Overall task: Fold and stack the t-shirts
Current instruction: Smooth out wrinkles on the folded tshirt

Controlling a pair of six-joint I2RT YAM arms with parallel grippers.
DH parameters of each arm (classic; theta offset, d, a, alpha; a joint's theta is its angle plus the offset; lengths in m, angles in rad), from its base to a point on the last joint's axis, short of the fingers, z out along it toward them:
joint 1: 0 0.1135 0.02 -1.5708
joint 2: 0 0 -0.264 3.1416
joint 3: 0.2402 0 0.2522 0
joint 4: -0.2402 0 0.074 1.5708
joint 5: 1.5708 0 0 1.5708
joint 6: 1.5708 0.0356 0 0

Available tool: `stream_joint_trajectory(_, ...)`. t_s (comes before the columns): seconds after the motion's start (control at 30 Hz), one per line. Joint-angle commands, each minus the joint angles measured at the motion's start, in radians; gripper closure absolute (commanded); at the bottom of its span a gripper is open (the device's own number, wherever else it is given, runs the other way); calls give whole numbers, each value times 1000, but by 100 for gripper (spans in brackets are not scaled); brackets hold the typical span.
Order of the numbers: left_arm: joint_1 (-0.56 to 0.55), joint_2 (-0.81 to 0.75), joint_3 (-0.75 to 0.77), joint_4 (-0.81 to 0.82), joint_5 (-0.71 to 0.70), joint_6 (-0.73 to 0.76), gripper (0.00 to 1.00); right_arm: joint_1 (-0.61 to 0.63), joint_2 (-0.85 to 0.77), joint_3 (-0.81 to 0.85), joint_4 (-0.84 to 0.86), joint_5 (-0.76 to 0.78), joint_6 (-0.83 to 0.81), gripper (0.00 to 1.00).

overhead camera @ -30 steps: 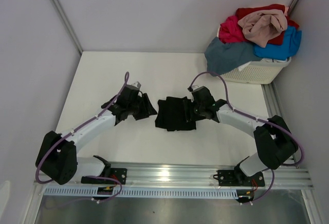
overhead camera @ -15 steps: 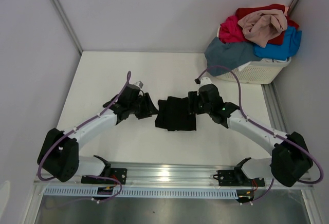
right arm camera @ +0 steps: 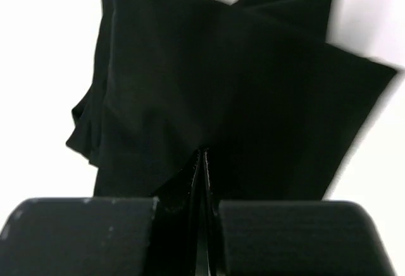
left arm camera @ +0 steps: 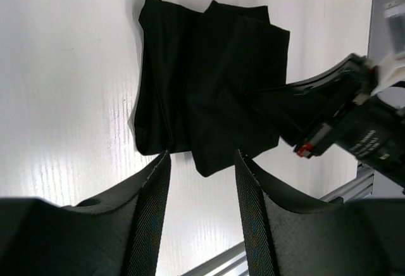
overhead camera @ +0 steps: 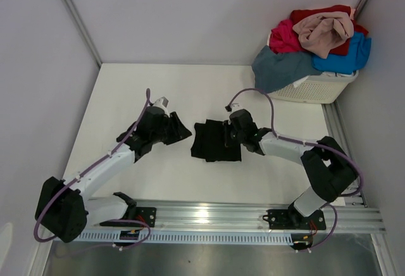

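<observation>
Two grippers: left gripper (overhead camera: 182,130) open, beside black shirt (overhead camera: 215,142) — right gripper (overhead camera: 230,135) closed over its middle, perhaps pinching.

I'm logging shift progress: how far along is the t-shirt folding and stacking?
Done: the black t-shirt lies roughly folded on the table. In hand: the right gripper is shut over its middle, seemingly pinching a layer; the left gripper is open beside it, not touching. Left: the other t-shirts are heaped unfolded on the basket; no stack yet.
</observation>
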Motion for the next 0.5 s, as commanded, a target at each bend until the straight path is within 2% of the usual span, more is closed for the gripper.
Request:
stream_joint_trajectory(0.0,6,-69,-22,17,-68,14,51,50,51,47,75,-39,27,96)
stream_joint_trajectory(0.17,6,-99,-51,10,-87,15,51,108,135,108,67,-30,34,93)
stream_joint_trajectory(0.3,8,-123,-74,20,-93,5,51,162,196,154,40,-1,2,75)
stream_joint_trajectory(0.33,6,-126,-80,24,-93,2,50,182,248,163,24,60,-7,75)
stream_joint_trajectory(0.47,6,-139,-88,17,-88,4,50,188,313,190,-2,73,-16,74)
